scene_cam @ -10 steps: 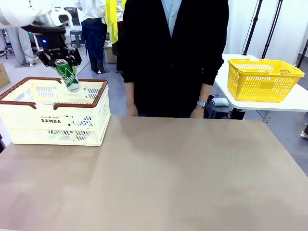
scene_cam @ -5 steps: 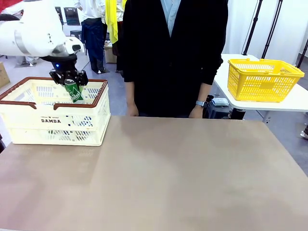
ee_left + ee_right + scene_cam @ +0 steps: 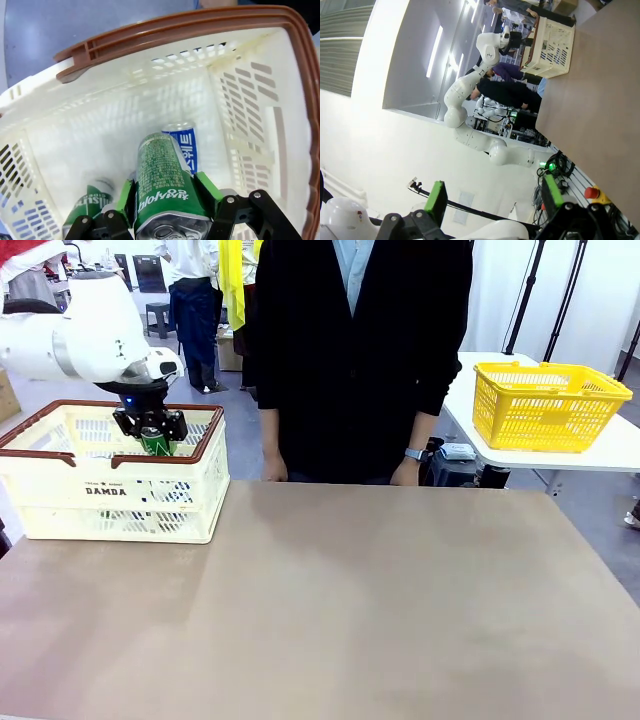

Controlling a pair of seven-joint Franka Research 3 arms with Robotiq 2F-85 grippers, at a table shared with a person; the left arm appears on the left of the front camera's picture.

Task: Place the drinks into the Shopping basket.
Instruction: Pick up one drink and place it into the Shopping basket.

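In the front view my left gripper (image 3: pixel 150 428) is lowered inside the cream Shopping basket (image 3: pixel 110 502) at the table's far left, shut on a green can (image 3: pixel 156 442). The left wrist view looks down into the basket (image 3: pixel 280 125). The green can (image 3: pixel 165 185) sits upright between the green pads (image 3: pixel 207 186), above the basket floor. A blue can (image 3: pixel 183 146) lies on the floor just beyond it. Another green can (image 3: pixel 90 206) lies at the lower left. My right gripper (image 3: pixel 495 197) stands open with nothing between its fingers, far from the basket (image 3: pixel 547 40).
A person (image 3: pixel 360 360) stands at the table's far edge, hands hanging by the edge. A yellow mesh basket (image 3: pixel 545 405) sits on a white side table at the right. The brown tabletop (image 3: pixel 380 600) spreads bare in front of the basket.
My left gripper has come down from above the rim into the basket, carrying the green can with it. The person and the right arm have stayed put.
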